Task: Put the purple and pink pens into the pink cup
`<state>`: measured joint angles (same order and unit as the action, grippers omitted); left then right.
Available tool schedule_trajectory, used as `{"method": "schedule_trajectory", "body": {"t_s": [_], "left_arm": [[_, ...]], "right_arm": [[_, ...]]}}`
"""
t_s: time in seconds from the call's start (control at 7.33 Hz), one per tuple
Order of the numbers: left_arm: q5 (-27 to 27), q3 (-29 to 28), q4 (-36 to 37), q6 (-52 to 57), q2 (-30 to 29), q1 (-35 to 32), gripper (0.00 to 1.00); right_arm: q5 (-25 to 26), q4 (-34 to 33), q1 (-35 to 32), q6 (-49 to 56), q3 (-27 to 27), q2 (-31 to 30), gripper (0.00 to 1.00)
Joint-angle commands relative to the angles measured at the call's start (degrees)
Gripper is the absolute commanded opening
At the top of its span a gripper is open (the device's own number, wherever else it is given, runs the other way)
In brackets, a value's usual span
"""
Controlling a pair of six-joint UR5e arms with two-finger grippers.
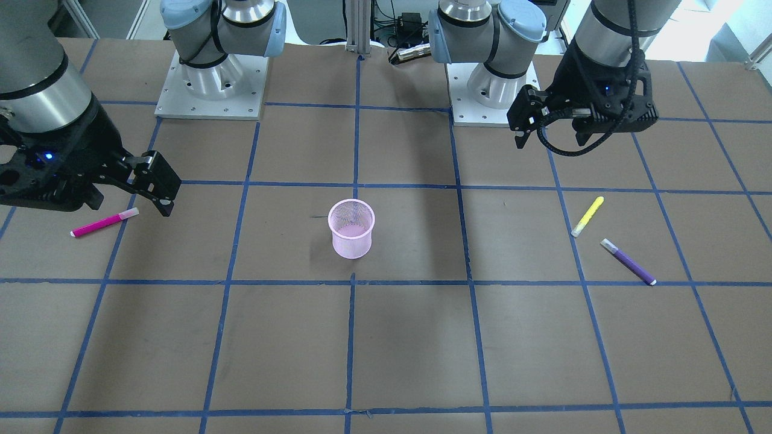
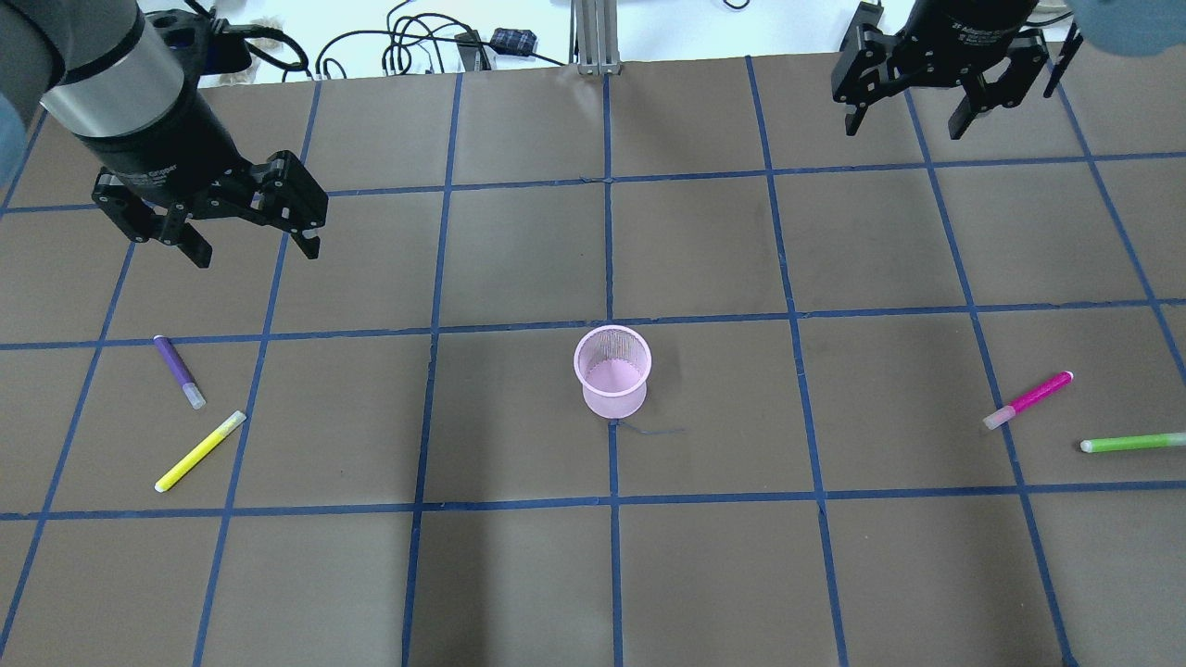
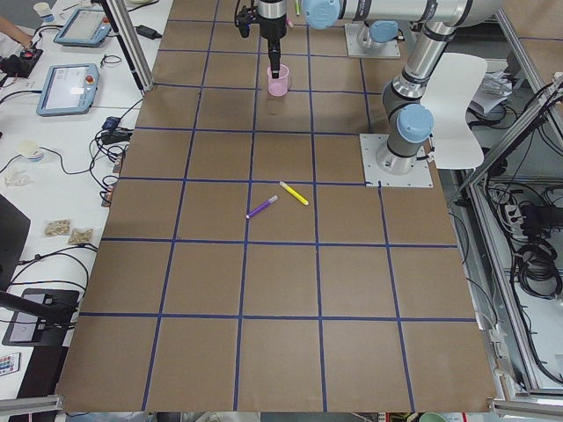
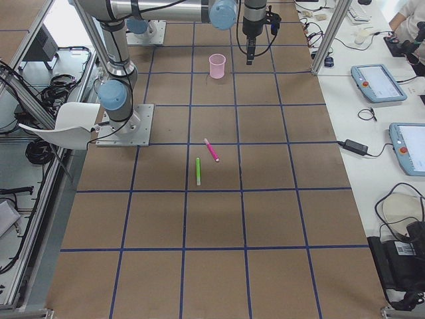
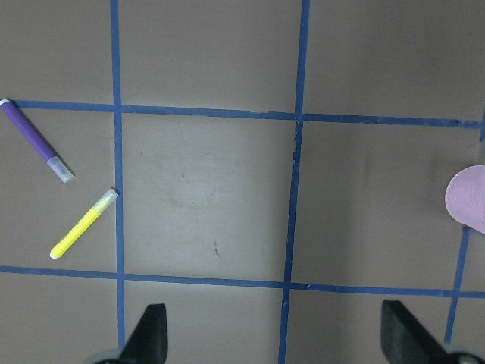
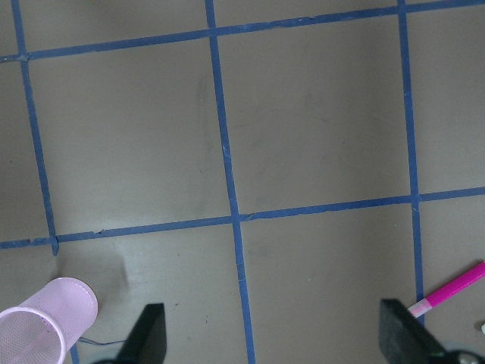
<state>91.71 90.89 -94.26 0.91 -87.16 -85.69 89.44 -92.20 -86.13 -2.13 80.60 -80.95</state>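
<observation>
The pink mesh cup (image 2: 611,372) stands upright at the table's middle and looks empty. The purple pen (image 2: 179,371) lies flat on the robot's left side. My left gripper (image 2: 257,252) hovers open and empty above the table, farther back than the pen. The pink pen (image 2: 1028,399) lies flat on the right side. My right gripper (image 2: 904,128) is open and empty, high near the far edge. The left wrist view shows the purple pen (image 5: 35,140) and the cup's lower part. The right wrist view shows the cup (image 6: 45,322) and the pink pen (image 6: 447,290).
A yellow pen (image 2: 200,451) lies just beside the purple pen. A green pen (image 2: 1132,443) lies near the pink pen at the right edge. The brown table (image 2: 519,574) carries a grid of blue tape.
</observation>
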Motion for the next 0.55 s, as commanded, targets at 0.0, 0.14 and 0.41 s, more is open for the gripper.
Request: {"method": "schedule_trajectory", "body": {"t_s": [0.0,0.14,0.41], "left_arm": [[-0.04,-0.02,0.04,-0.03,0.06,0.0,1.0],[-0.13,-0.02,0.04,0.05,0.06,0.0,1.0],[-0.04,-0.02,-0.05,0.05,0.23,0.17,1.0]], "right_arm": [[0.12,0.0,0.0,0.02,0.09,0.0,1.0],[-0.06,0.17,0.0,0.11,0.0,0.0,1.0],[-0.15,0.44,0.0,0.11,0.0,-0.18,1.0]]}}
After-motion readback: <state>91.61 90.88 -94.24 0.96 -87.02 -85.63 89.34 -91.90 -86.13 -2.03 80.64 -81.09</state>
